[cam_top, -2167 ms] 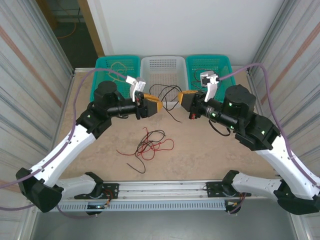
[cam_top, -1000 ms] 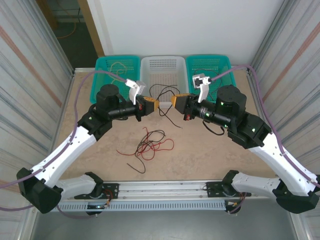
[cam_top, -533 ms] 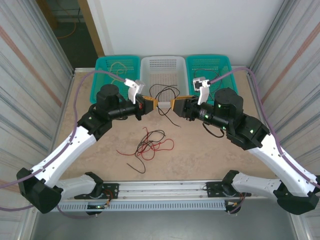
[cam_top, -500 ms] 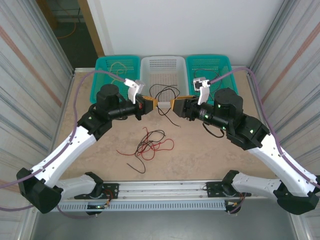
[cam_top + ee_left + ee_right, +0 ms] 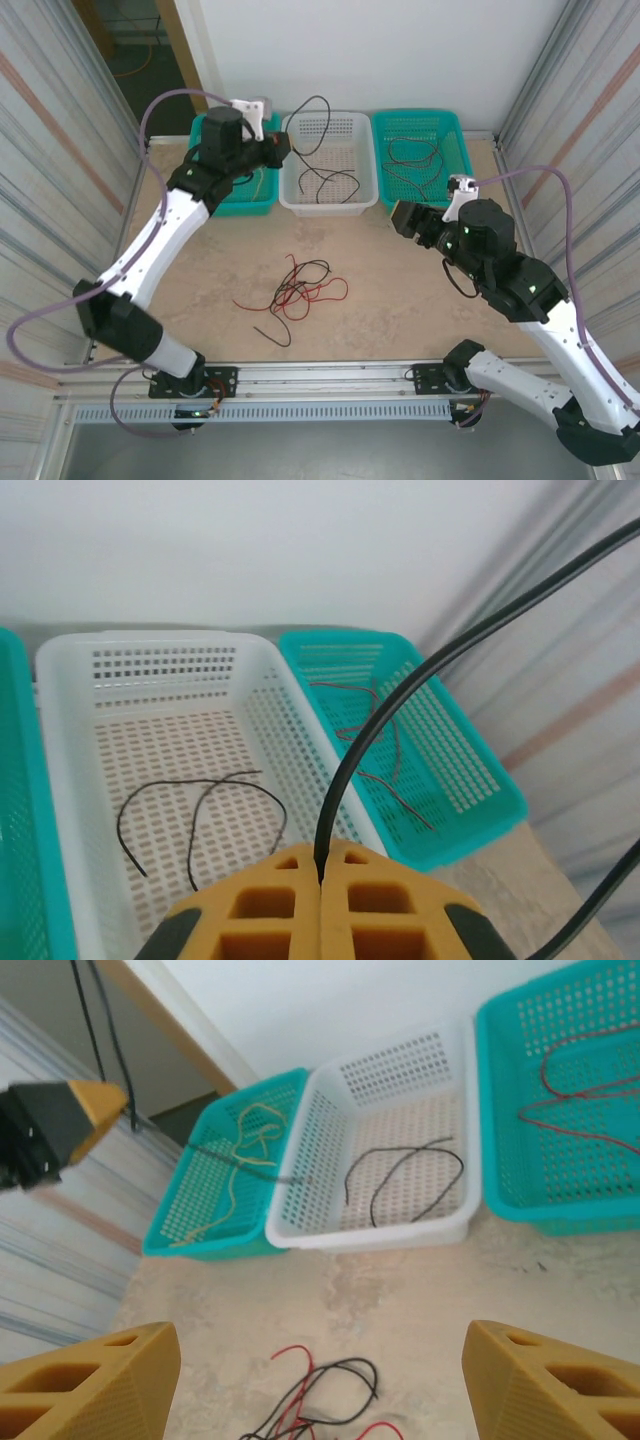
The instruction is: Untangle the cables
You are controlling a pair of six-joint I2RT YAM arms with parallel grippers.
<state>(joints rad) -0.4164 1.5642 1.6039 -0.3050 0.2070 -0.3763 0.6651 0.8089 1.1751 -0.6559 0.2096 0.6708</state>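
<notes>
My left gripper point(image 5: 283, 148) is raised over the back baskets and is shut on a black cable point(image 5: 312, 100). That cable arches up from the fingers and drops into the white basket point(image 5: 330, 207). In the left wrist view the yellow fingers point(image 5: 270, 905) pinch the black cable point(image 5: 326, 830) between them. A tangle of red and black cables point(image 5: 297, 290) lies on the table's middle. My right gripper point(image 5: 397, 215) hovers to the right of the tangle, open and holding nothing. Its wrist view has the tangle point(image 5: 320, 1400) below, between the wide-apart fingers point(image 5: 90, 1380).
A teal basket point(image 5: 235, 208) at the back left holds a yellowish cable point(image 5: 240, 1155). Another teal basket point(image 5: 430, 205) at the back right holds red and dark cables point(image 5: 570, 1090). Corrugated walls close in both sides, and a rail runs along the near edge.
The right gripper has opened, let go of the black cable and drawn back to the right. The left arm has swung up and back over the baskets with that cable.
</notes>
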